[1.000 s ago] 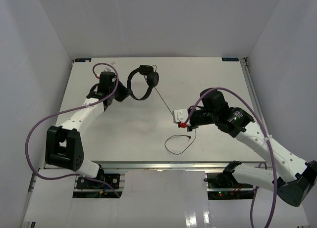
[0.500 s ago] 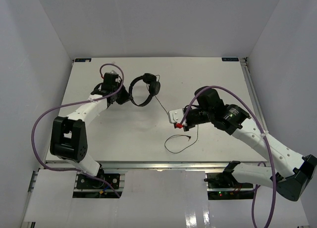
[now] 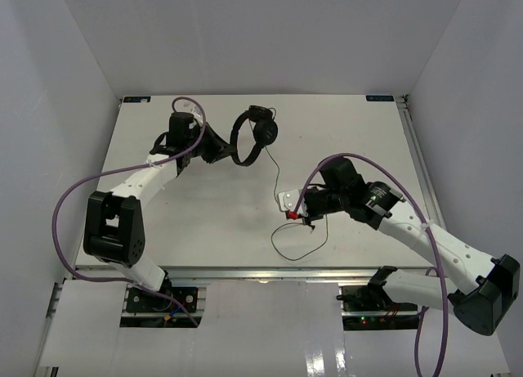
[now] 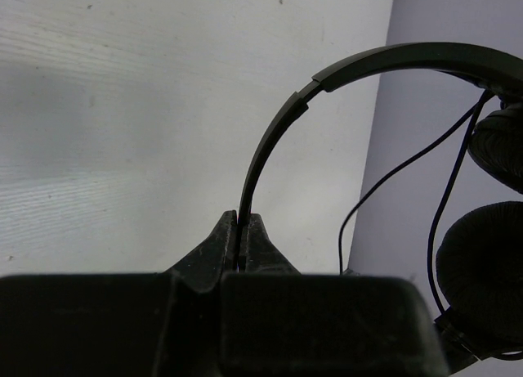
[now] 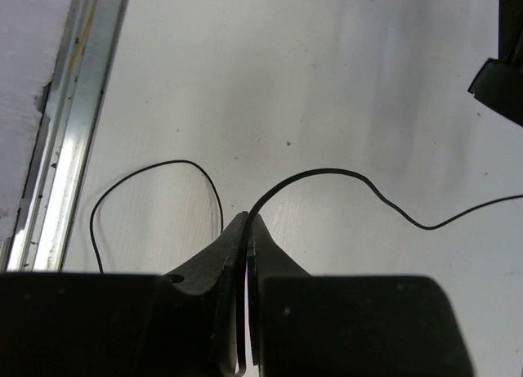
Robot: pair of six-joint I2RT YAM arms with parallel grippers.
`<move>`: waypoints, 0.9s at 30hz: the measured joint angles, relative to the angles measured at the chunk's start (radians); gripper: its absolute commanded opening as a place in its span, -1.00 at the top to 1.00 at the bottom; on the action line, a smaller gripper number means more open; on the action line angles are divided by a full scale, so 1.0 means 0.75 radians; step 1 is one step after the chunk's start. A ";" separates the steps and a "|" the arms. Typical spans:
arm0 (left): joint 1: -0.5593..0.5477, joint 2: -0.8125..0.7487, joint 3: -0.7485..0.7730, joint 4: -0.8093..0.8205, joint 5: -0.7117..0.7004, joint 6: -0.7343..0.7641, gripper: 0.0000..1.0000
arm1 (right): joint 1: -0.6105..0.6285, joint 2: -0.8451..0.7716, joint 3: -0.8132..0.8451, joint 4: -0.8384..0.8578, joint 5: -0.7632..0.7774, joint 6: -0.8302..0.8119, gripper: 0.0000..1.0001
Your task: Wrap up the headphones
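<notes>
You're clamping the headphones (image 3: 263,133) by the headband (image 4: 270,140) in your left gripper (image 4: 243,223) and pinching the cord (image 5: 327,172) in your right gripper (image 5: 248,222); overtensioning risks slippage.

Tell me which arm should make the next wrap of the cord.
Right, probably. The right gripper is shut on the cord, with slack looped on the table, while the left gripper clamps the headband, steadying the headphones.
</notes>
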 measured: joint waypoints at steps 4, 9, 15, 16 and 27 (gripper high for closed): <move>0.000 -0.068 -0.002 0.019 0.062 -0.017 1.00 | -0.080 -0.054 -0.013 0.028 0.009 0.012 0.85; 0.000 -0.176 -0.027 0.069 0.143 -0.038 1.00 | -0.163 -0.081 -0.015 0.099 0.032 0.047 0.85; 0.000 -0.240 -0.063 0.071 0.222 -0.028 1.00 | -0.313 -0.081 -0.031 0.199 0.035 0.137 0.85; 0.000 -0.247 -0.063 0.056 0.224 -0.017 1.00 | -0.337 -0.082 -0.031 0.216 0.035 0.150 0.85; 0.009 -0.340 -0.094 -0.024 0.244 0.063 1.00 | -0.527 -0.093 -0.031 0.403 0.105 0.328 0.85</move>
